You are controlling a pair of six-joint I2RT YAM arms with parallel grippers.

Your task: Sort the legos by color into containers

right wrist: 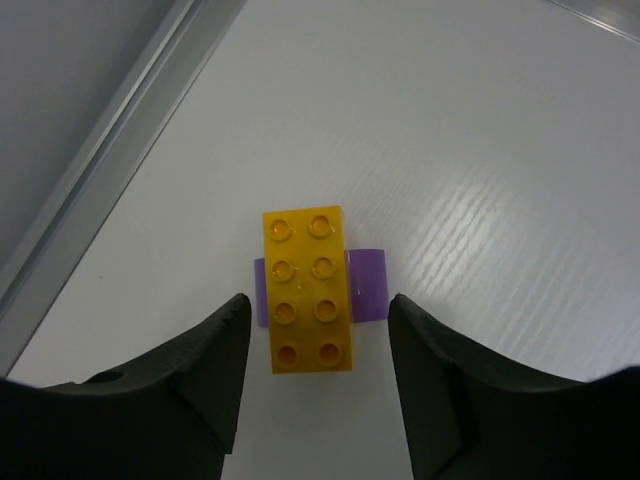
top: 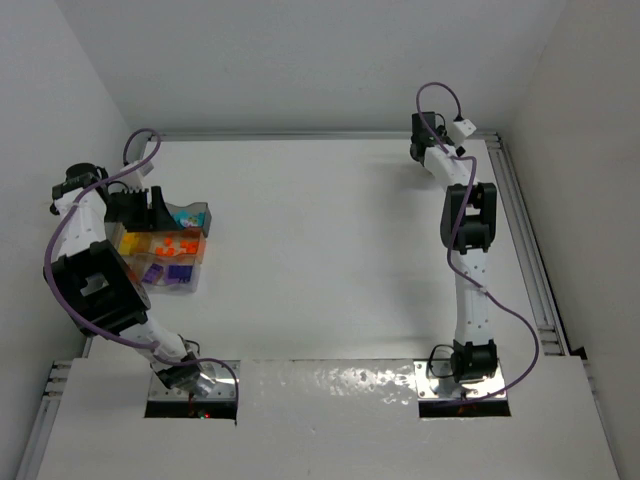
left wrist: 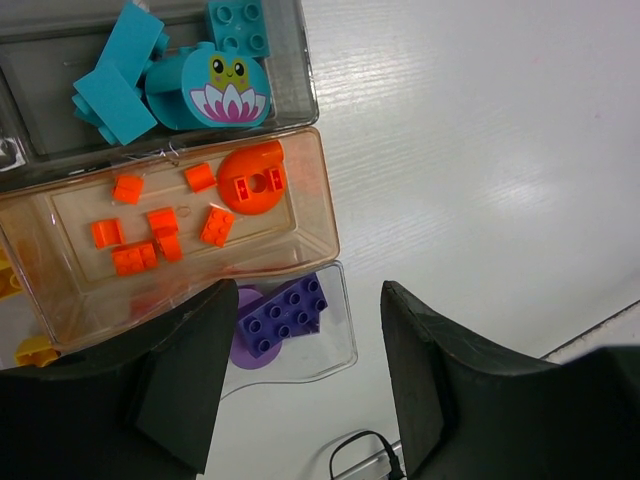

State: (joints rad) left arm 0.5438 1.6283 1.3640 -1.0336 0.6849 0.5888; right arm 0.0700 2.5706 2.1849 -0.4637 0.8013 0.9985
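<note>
Black fingers (right wrist: 200, 385) of the right gripper (right wrist: 318, 300) fill the bottom of its wrist view. They stand apart on either side of a yellow 2-by-4 brick (right wrist: 308, 290) without touching it. That brick sits on a purple piece (right wrist: 370, 283) on the white table (right wrist: 500, 150), near the far right rail (right wrist: 110, 150) and well apart from the tray.

The left gripper (left wrist: 310, 300) hangs open and empty over the clear tray (left wrist: 328, 215). There, teal pieces (left wrist: 130, 70), orange bricks (left wrist: 160, 235), a purple brick (left wrist: 283, 315) and yellow bits (left wrist: 30, 350) lie each in their own compartment.

Sorting looks nearly done. Only this stacked pair appears loose, and its 2 colours will likely need separating before each goes to its compartment.
</note>
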